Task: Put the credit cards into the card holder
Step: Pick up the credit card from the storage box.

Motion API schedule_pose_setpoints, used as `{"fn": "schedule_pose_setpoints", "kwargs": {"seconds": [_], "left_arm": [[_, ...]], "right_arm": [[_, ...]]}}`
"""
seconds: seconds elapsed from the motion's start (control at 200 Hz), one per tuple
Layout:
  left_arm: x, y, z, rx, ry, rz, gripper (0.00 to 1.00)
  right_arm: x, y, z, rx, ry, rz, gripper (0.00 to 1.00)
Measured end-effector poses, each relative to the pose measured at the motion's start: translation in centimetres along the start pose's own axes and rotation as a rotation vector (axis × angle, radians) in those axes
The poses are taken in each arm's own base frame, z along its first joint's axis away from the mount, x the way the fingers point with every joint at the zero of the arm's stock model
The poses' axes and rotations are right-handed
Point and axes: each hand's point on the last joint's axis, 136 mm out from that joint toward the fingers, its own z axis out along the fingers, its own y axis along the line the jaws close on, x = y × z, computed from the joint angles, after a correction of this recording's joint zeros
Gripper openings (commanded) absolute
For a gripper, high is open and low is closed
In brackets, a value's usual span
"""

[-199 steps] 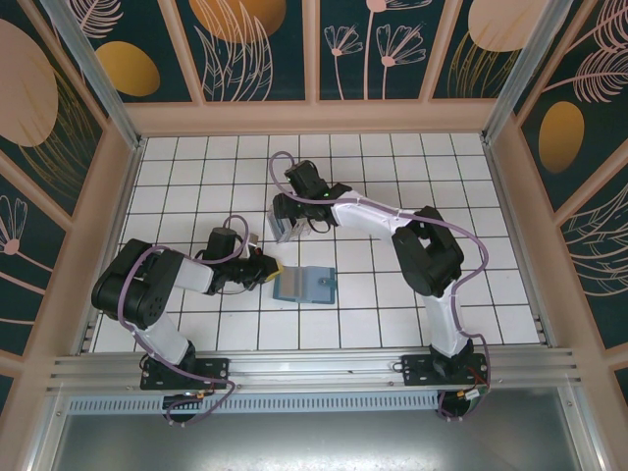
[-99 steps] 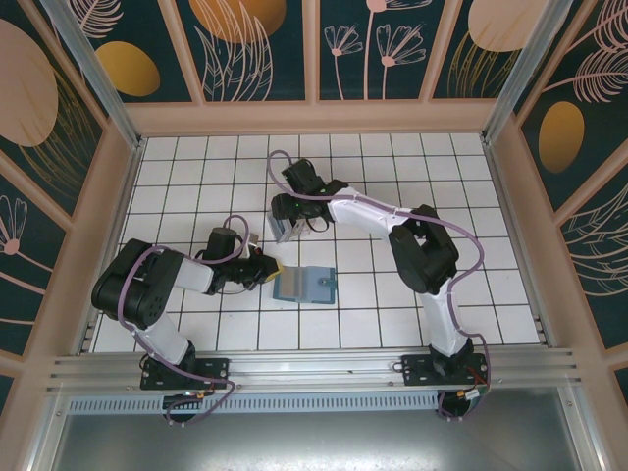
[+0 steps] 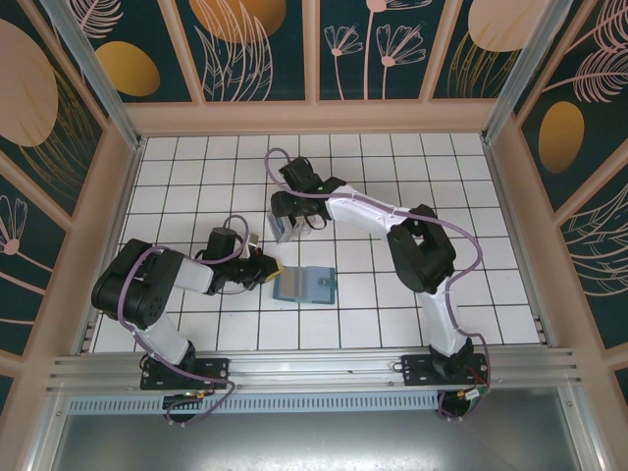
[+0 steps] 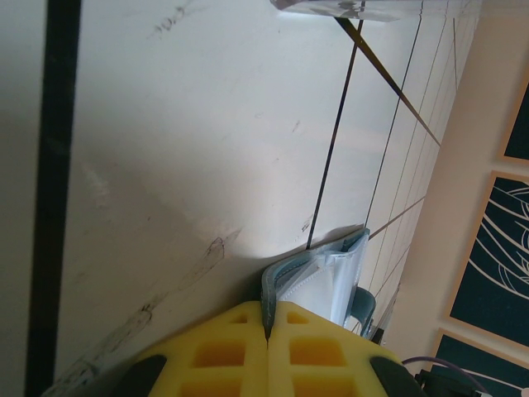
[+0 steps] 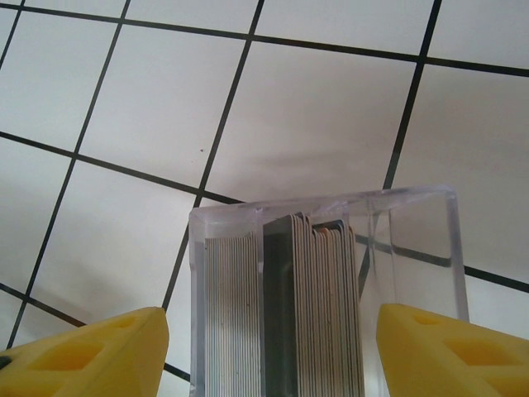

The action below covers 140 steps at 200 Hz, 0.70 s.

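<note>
credit cards (image 5: 289, 314): grey stack on edge in clear box (image 5: 413, 248) | card holder (image 3: 306, 285): teal, flat on tiles (image 3: 392, 294)

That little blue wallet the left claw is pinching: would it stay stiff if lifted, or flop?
Probably floppy: the card holder looks soft and layered, its edge curling where the left gripper pinches it. Likely light, being thin and lying flat on the tiled table. Pushed, it would probably slide or buckle, not roll.

White tiled floor (image 3: 412, 324), teal floral walls (image 3: 255, 49)
</note>
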Motion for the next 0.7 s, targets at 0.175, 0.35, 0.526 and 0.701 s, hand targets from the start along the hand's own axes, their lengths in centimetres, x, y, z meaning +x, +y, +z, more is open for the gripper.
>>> {"fn": "schedule_pose_setpoints", "kwargs": {"seconds": [0.175,0.35,0.526,0.701], "left_arm": [[0.0,0.0,0.0,0.000,0.000,0.000,0.00],[0.0,0.0,0.0,0.000,0.000,0.000,0.00],[0.0,0.0,0.0,0.000,0.000,0.001,0.00],[0.0,0.0,0.0,0.000,0.000,0.003,0.00]], "right_arm": [[1.0,0.3,0.8,-0.019,0.033,0.001,0.68],[1.5,0.6,1.2,-0.019,0.043,-0.002,0.68],[1.6,0.7,1.2,-0.020,0.044,-0.001,0.66],[1.6,0.9,1.0,-0.031,0.045,-0.002,0.62]]}}
